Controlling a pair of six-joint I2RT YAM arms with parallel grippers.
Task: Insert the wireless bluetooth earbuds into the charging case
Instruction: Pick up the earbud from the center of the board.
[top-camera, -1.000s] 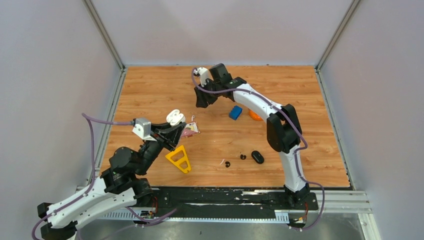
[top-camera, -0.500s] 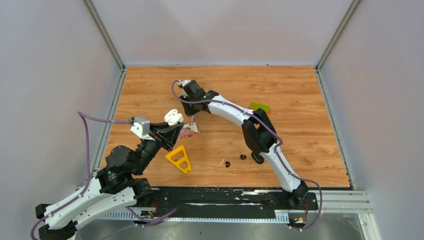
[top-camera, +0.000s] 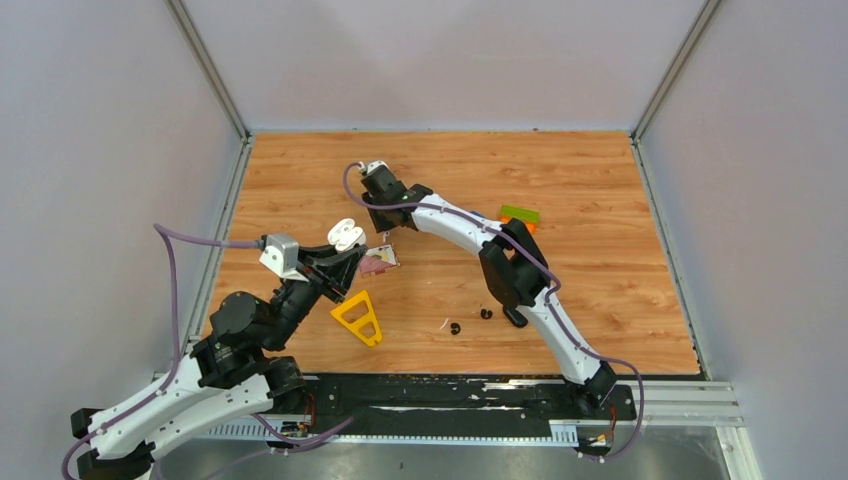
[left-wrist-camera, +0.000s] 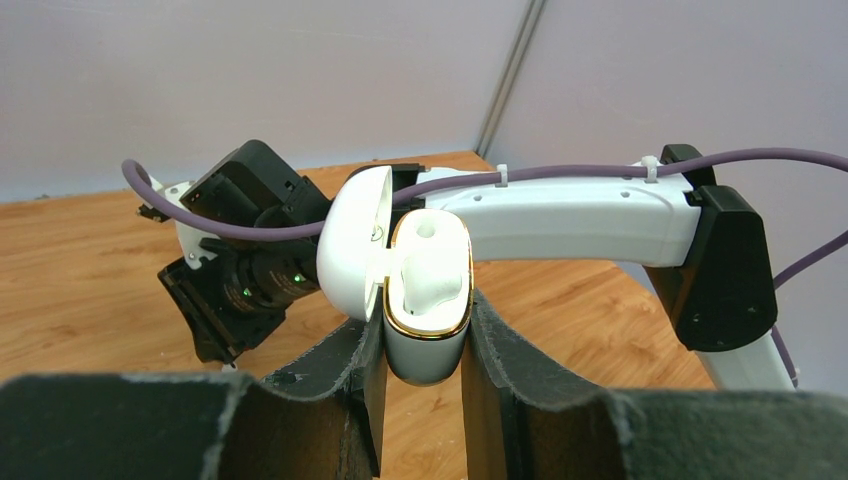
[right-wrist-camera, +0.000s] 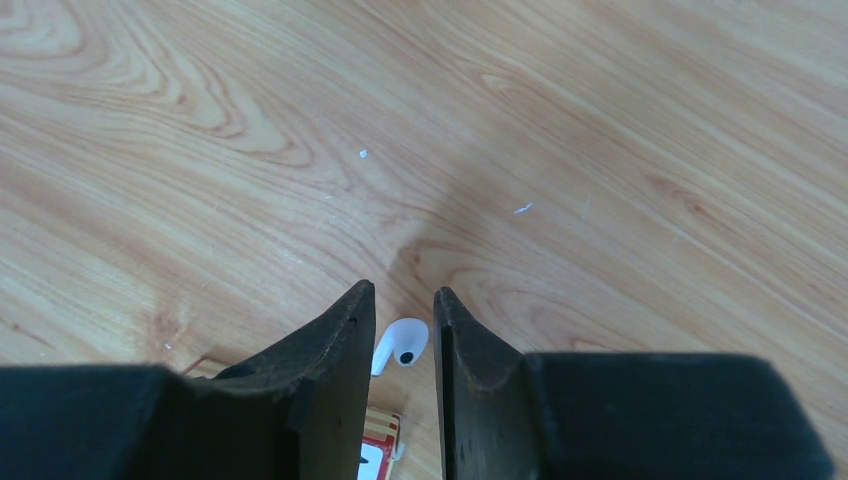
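Motion first: a second ago my right arm was reaching toward the far middle of the table (top-camera: 620, 260). It has since swung left and dropped, and the right gripper (right-wrist-camera: 400, 295) has drawn its jaws in from a wider gap. It now hangs over the left-centre of the table, just beside the raised left gripper (left-wrist-camera: 422, 310). Its jaws stand narrow, with a white earbud (right-wrist-camera: 400, 345) on the table just below them. The pads do not pinch it yet, but I cannot tell whether they already straddle it or are still short of it. I read this as the pick for the next insertion, with the lift not yet made.

The left arm has barely moved. Its jaws are clamped on the body of the charging case (left-wrist-camera: 428, 350), held off the table nearer the left edge.

The earbud at the right gripper is glossy white with a short stem and a dark dot on its rounded head. It lies just past the corner of a red and white card (right-wrist-camera: 382, 440).

The case is white with a gold rim, and its lid (left-wrist-camera: 352, 245) is thrown back. A second white bud (left-wrist-camera: 432, 278) is already seated in it, and the hollow above that one looks free.

Two black earbuds (top-camera: 455, 328) lie loose toward the near edge, well apart from both grippers.
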